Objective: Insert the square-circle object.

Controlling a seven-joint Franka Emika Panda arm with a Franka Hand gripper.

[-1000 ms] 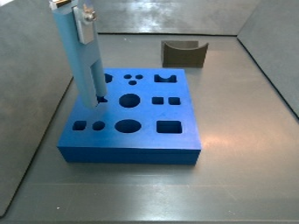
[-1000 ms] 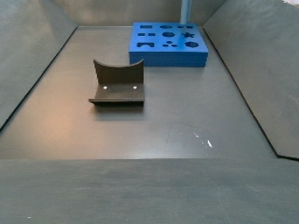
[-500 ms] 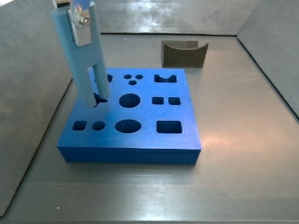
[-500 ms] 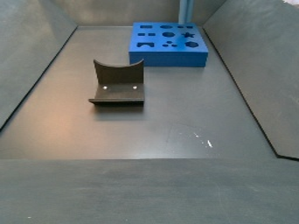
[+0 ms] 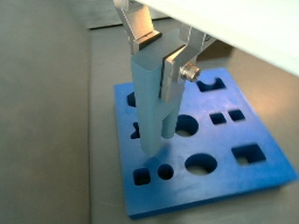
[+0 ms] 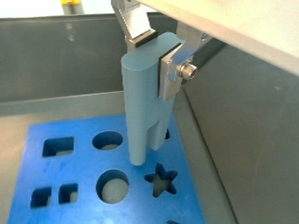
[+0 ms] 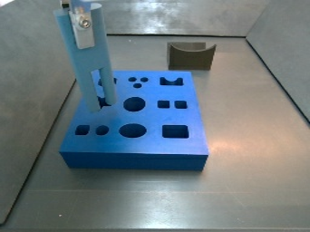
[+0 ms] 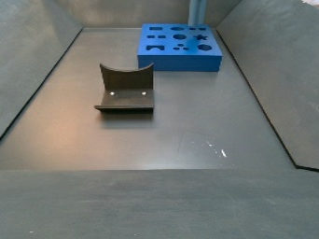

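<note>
My gripper (image 5: 158, 48) is shut on the square-circle object (image 5: 152, 96), a tall light-blue piece with one rounded and one squared side. It hangs upright between the silver fingers (image 6: 176, 66). Its lower end is a little above the blue board (image 7: 145, 149), over the row along one long edge, beside a star-shaped hole (image 6: 162, 179). The tip is not inside a hole. In both side views the piece (image 7: 87, 68) stands over the board (image 8: 187, 63). In a side view only the piece's shaft (image 8: 197, 11) shows; the gripper is out of frame.
The board has several shaped holes: round, square, star. A dark fixture (image 8: 125, 89) with a scooped top stands on the grey floor apart from the board; it also shows behind the board (image 7: 190, 54). Grey walls ring the floor.
The gripper and the light-blue piece have turned in place over the board. The board and fixture have not moved.
</note>
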